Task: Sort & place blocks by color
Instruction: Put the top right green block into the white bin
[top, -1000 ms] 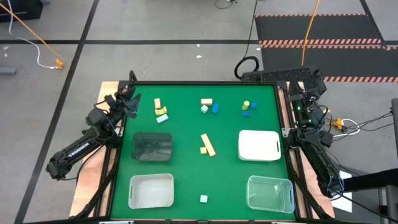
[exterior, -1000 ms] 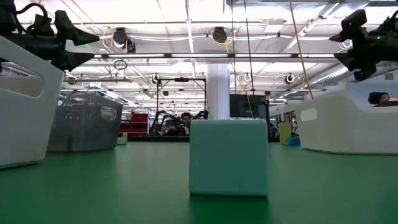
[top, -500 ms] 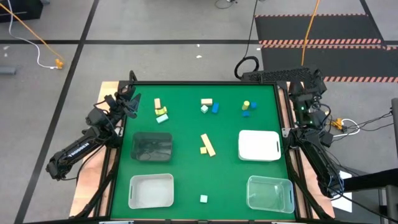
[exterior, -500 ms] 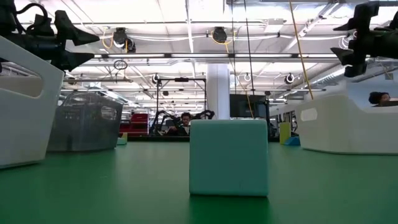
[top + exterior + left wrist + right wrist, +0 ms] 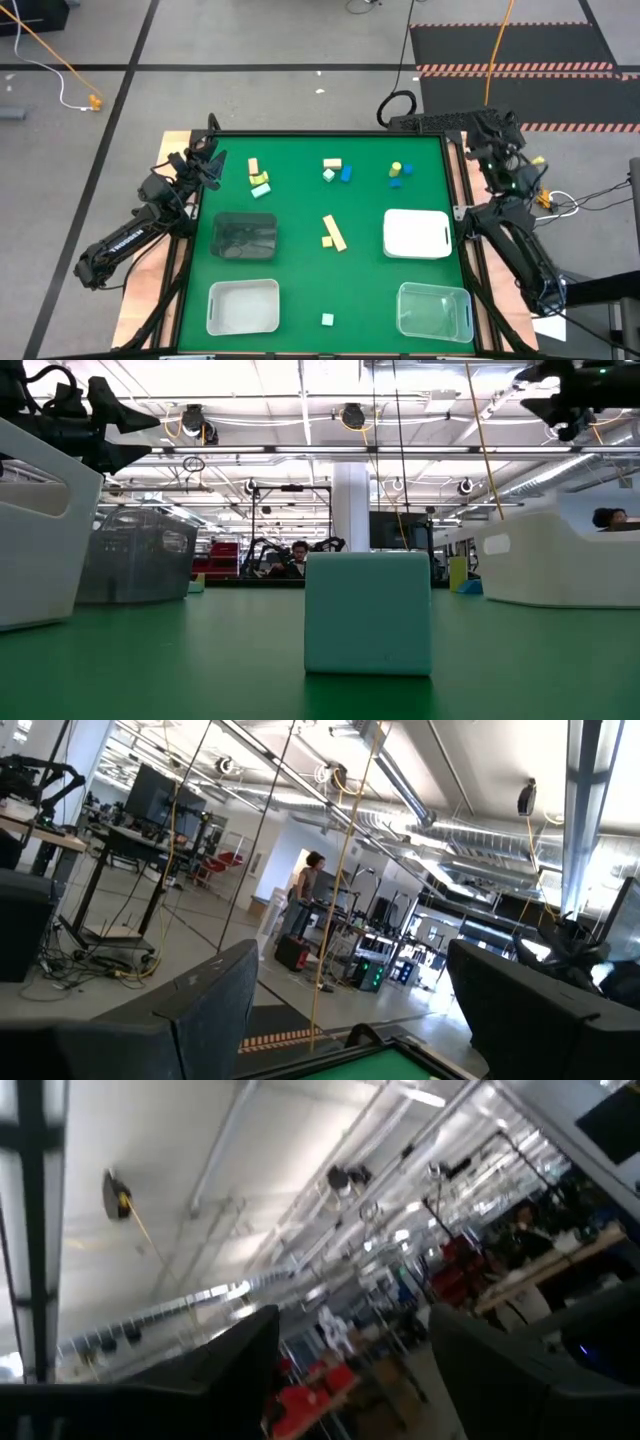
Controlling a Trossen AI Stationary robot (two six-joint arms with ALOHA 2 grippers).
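- High view is showing the green felt-covered worktop (image 5: 300, 290) with both dark arms sitting at its far corners, off the open middle.
- Left gripper (image 5: 213, 163) is hovering over the far left edge, its fingers (image 5: 200, 1010) spread wide and grasping nothing.
- Right gripper (image 5: 497, 135) is hanging outside the far right edge, above the floor side; its fingers (image 5: 240, 1360) are standing apart with nothing between them.
- Small toy blocks are lying in loose clusters along the far half: a tan and yellow-green group (image 5: 258, 178) near the left gripper, a tan, mint and blue group (image 5: 336, 170) in the middle, and a blue and yellow group (image 5: 398, 175) towards the right.
- A long tan bar and a small tan-yellow cube (image 5: 333, 232) are lying touching in the centre, between the dark translucent tray (image 5: 245, 236) and the white tray (image 5: 416, 234).
- One pale mint cube (image 5: 327, 320) is resting alone near the front edge, between the white open bin (image 5: 242, 306) and the clear plastic bin (image 5: 434, 310), apart from both.
- Low view is showing that mint cube (image 5: 368, 613) filling the foreground, with bare green felt on either side of it.
- Clear lanes are running between the trays down the middle of the worktop.
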